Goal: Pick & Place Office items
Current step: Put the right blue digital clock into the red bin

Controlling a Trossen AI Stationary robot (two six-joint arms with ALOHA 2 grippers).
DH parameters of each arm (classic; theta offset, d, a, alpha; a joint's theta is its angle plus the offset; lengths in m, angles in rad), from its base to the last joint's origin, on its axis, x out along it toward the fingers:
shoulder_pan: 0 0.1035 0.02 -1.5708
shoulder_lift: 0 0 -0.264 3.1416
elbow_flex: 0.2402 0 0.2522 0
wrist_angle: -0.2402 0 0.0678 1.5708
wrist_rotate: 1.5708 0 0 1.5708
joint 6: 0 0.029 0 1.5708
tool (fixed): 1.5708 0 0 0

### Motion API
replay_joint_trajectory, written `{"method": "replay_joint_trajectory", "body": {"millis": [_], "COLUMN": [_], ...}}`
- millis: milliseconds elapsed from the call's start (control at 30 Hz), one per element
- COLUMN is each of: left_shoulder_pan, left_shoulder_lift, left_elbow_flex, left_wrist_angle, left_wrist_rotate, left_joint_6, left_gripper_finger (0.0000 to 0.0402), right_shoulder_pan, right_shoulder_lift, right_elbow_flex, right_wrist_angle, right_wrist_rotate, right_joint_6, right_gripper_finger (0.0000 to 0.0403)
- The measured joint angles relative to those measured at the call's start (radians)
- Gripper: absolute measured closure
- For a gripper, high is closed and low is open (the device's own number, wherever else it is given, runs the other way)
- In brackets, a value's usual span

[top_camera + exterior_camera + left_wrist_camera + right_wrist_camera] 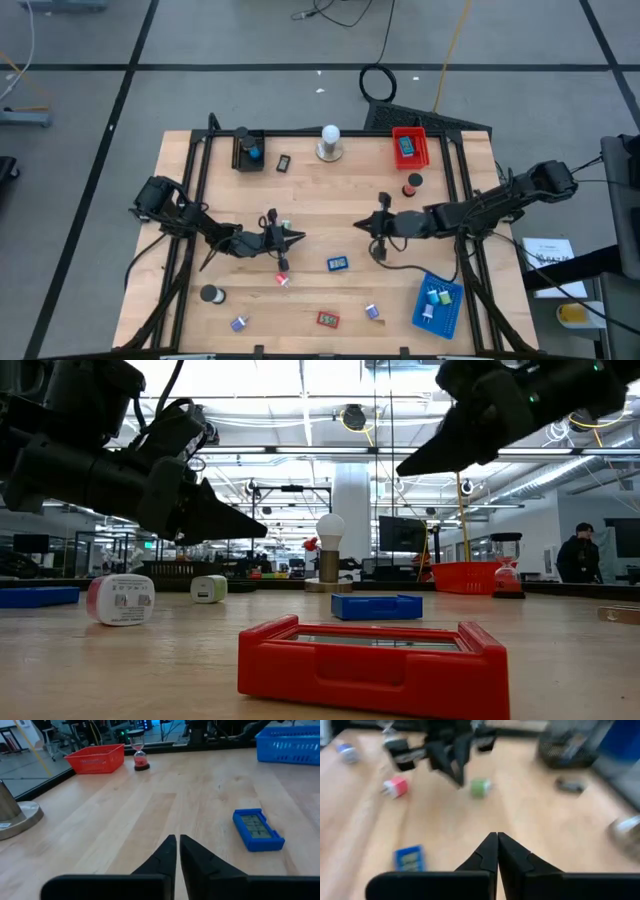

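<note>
Seen from above: a wooden table (300, 230) with two dark arms reaching toward its middle. Left gripper (296, 238) hovered above the tabletop left of centre, fingers pressed together, nothing held. Right gripper (360, 226) hovered right of centre, pointed at the left one, fingers likewise closed and empty.

Between and just in front of the two tips lay a blue flat block (338, 264), apart from both. Just below the left gripper sat a small pink-and-white piece (283, 280); a small green-and-white piece (285, 225) lay just behind that gripper. Nearer the front edge: a red flat block (328, 319), two small purple pieces (239, 323) (372, 312), and a dark round roll (211, 294).

Along the far edge stood a black tray (247, 150), a white bulb on a round base (329, 142), and a red tray (409, 147). At the front right corner, a blue tray (438, 305) with small pieces inside.
</note>
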Motion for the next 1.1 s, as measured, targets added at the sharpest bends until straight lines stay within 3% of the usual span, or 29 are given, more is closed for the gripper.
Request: {"method": "replay_joint_trajectory", "body": {"millis": [233, 500, 667, 867, 1100], "left_shoulder_pan": [0.0, 0.0, 0.002, 0.019, 0.029], "left_shoulder_lift": [0.0, 0.0, 0.0, 0.0, 0.0], "left_elbow_flex": [0.001, 0.002, 0.002, 0.002, 0.003], "left_wrist_angle": [-0.001, -0.001, -0.001, -0.003, -0.029], "left_wrist_rotate": [0.0, 0.0, 0.0, 0.0, -0.001], "left_joint_6": [-0.02, -0.021, -0.019, -0.03, -0.06], "left_gripper_finger": [0.0343, 0.0339, 0.0339, 0.0339, 0.0339], "right_shoulder_pan": [0.008, 0.039, 0.053, 0.05, 0.029], "right_shoulder_lift": [0.176, 0.378, 0.466, 0.577, 0.6], "right_elbow_flex": [0.09, 0.269, 0.37, 0.434, 0.448], "right_wrist_angle": [-0.101, -0.27, -0.323, -0.401, -0.421], "right_wrist_rotate": [-0.233, -0.258, -0.265, -0.335, -0.309], "right_joint_6": [0.239, 0.247, 0.137, 0.089, 0.107], "right_gripper_finger": [0.0324, 0.0186, 0.0134, 0.0142, 0.0207]}}
